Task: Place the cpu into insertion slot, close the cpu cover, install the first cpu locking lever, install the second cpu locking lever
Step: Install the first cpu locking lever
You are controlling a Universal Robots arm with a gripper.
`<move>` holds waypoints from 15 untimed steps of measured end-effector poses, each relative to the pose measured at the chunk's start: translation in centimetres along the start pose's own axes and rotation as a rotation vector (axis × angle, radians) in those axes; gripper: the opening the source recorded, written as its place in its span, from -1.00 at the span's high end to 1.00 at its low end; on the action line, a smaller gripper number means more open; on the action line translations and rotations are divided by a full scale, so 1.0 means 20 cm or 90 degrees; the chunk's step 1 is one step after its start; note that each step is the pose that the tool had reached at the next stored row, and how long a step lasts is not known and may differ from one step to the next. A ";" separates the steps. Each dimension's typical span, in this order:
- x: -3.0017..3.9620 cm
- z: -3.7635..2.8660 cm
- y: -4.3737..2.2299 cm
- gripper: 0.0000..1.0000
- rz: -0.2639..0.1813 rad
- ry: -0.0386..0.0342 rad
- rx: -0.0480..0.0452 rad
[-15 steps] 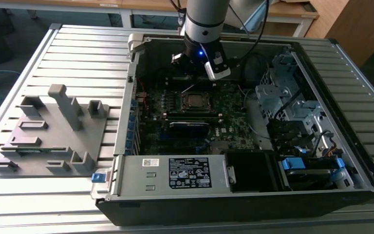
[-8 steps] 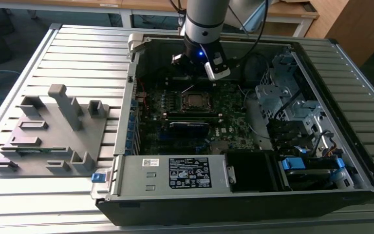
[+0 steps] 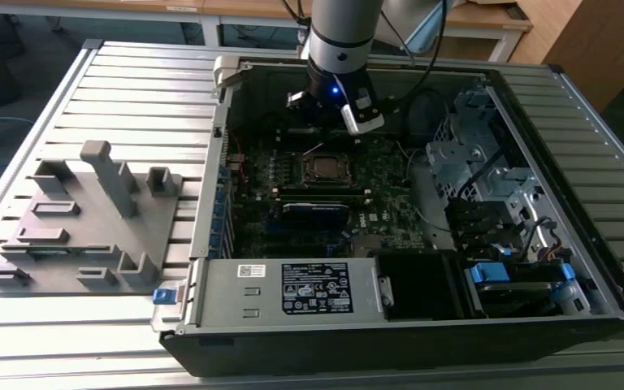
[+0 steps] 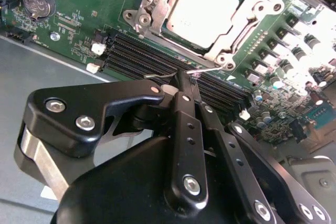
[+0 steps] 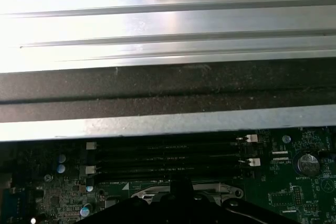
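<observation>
The cpu [image 4: 205, 6] already lies in the insertion slot [image 3: 323, 167], deep in the open computer case [image 3: 572, 203]. The cpu cover [image 4: 252, 19] looks folded flat around it, so the first two steps seem done. In the exterior view the gripper [image 3: 340, 114] hangs at about 12 o'clock from the socket. In the second wrist view its fingers are drawn together at a thin wire locking lever [image 4: 210, 70] beside the memory slots [image 4: 157, 56]. That lever looks unlatched, and I cannot tell whether it is pinched. The state of the other lever is unclear.

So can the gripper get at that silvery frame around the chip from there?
Probably yes. The gripper hangs close beside the cpu cover, with only the low black memory slots between them and nothing standing in the way.
</observation>
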State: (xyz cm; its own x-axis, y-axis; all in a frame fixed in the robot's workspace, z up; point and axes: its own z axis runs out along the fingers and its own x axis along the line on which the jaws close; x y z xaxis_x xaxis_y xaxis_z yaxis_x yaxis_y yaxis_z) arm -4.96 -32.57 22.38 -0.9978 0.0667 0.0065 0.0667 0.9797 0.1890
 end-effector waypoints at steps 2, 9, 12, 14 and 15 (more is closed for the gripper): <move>-0.001 0.005 -0.001 0.80 0.000 0.0000 0.0000; -0.040 0.023 -0.001 0.80 0.000 -0.0003 0.0054; -0.060 0.030 -0.001 0.80 0.000 -0.0006 0.0097; -0.067 0.034 -0.001 0.80 0.000 -0.0009 0.0127; -0.068 0.037 -0.001 0.80 0.002 -0.0014 0.0137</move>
State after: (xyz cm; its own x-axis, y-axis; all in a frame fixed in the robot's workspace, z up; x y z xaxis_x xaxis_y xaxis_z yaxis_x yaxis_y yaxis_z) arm -3.59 -32.55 21.64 -0.9975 0.0709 0.0050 0.0708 0.9833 0.1679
